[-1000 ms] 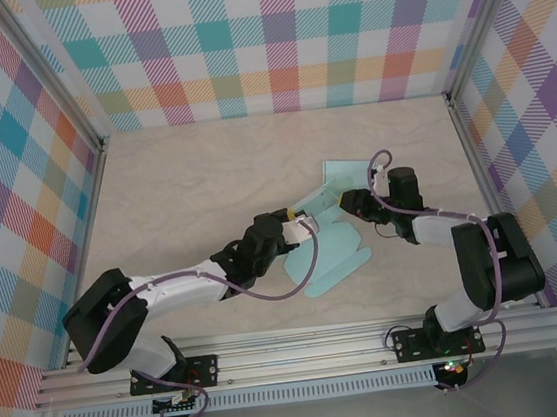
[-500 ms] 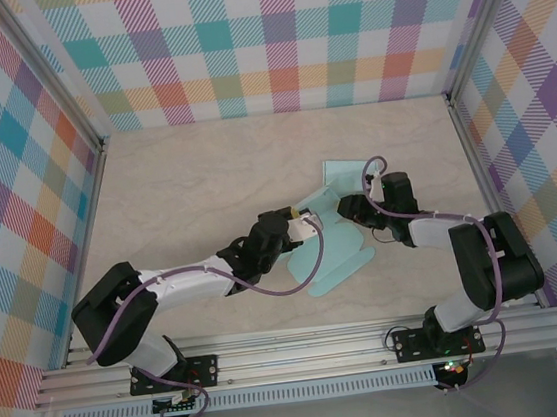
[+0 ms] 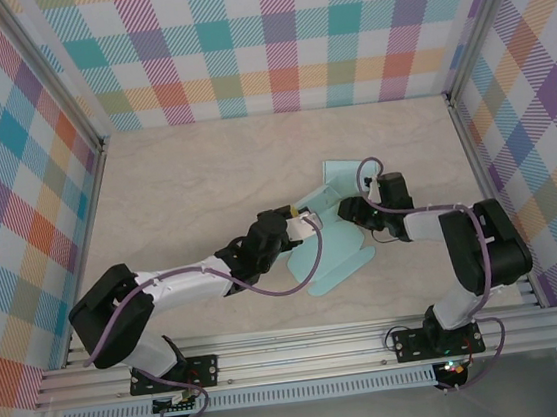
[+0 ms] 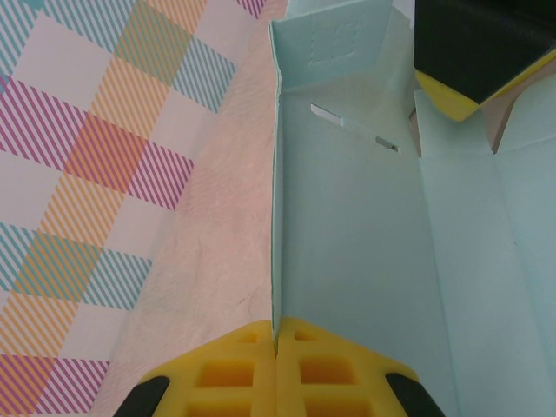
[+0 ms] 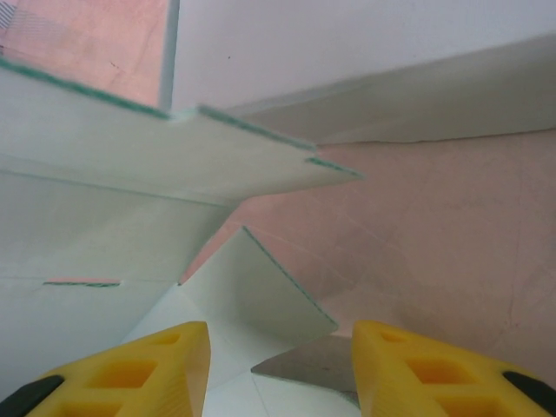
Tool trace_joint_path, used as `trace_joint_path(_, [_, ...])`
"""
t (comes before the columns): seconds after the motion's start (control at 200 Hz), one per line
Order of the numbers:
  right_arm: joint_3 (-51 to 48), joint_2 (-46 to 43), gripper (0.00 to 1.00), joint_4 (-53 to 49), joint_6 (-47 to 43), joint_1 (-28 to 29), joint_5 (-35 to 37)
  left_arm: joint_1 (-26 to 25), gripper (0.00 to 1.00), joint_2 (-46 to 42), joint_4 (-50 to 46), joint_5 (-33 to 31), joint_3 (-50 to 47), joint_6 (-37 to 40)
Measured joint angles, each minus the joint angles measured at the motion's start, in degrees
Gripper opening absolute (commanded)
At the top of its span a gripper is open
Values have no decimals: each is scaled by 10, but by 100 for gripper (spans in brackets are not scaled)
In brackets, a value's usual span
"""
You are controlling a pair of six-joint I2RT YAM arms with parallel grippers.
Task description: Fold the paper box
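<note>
Where left gripper (image 4: 276,337) clamps, paper box (image 4: 347,243) edge sits.

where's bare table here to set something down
The beige wooden tabletop is bare along the plaid back wall and across its left half. It is crowded centre-right, where the left arm and right arm meet the pale blue paper box.

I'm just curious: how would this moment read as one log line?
left jaws: shut on paper box edge | right jaws: open, at a flap | box: partly folded
</note>
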Motion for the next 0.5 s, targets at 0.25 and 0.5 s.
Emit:
trace_joint_path(0.25, [3, 11, 31, 40, 22, 0, -44, 0, 0, 0, 0, 0, 0, 0])
trace_joint_path(0.5, [3, 11, 29, 71, 43, 12, -63, 0, 0, 7, 1, -4, 0, 0])
